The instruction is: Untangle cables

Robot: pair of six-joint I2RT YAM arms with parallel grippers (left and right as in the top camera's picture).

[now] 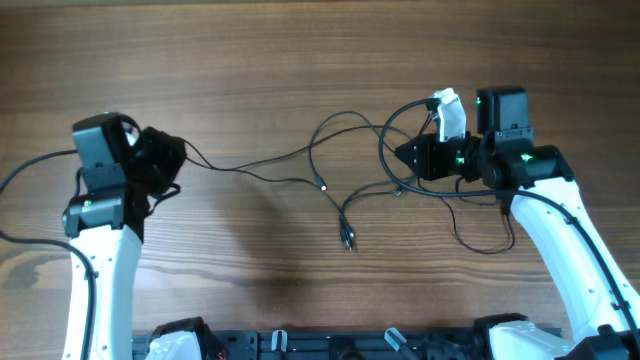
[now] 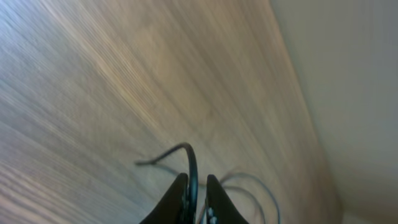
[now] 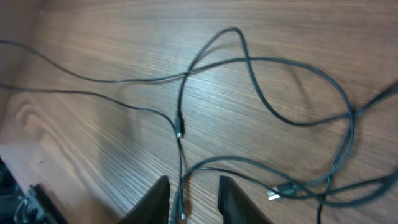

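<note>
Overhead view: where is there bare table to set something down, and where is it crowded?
Free: the far strip of table beyond the cables; the near patch between the left arm and the plug ends. Crowded: the middle, crossed by cords, and the loops by the right gripper.

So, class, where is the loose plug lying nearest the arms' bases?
In the overhead view the plug lies on the wooden table near its middle, between the left tool and the right tool, closer to the right one.
</note>
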